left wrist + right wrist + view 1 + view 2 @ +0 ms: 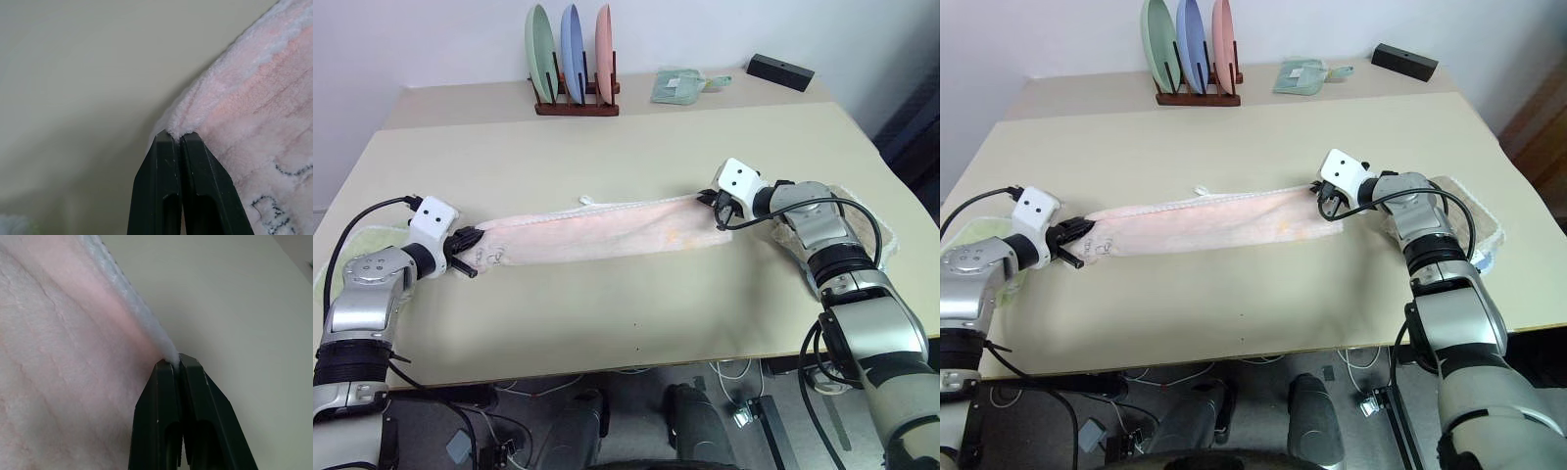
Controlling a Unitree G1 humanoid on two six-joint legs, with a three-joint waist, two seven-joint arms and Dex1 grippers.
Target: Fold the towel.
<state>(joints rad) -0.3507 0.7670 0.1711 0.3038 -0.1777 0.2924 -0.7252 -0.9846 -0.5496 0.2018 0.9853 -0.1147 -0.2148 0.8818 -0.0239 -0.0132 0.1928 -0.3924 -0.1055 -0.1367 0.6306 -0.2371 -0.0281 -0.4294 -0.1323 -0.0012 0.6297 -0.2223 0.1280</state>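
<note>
Towel (597, 233), pale pink terry, lies as a long narrow band across the middle of the tan table (607, 313), stretched between the two arms. Left gripper (470, 240) is clamped on the towel's left end and right gripper (722, 208) on its right end, each pair of black fingers pinched tight on the whitish edge; dark embroidered marks sit just beside the left fingers (166, 186). Farther back: rack of three plates (573, 59), small green dustpan (677, 85), black box (780, 71).
</note>
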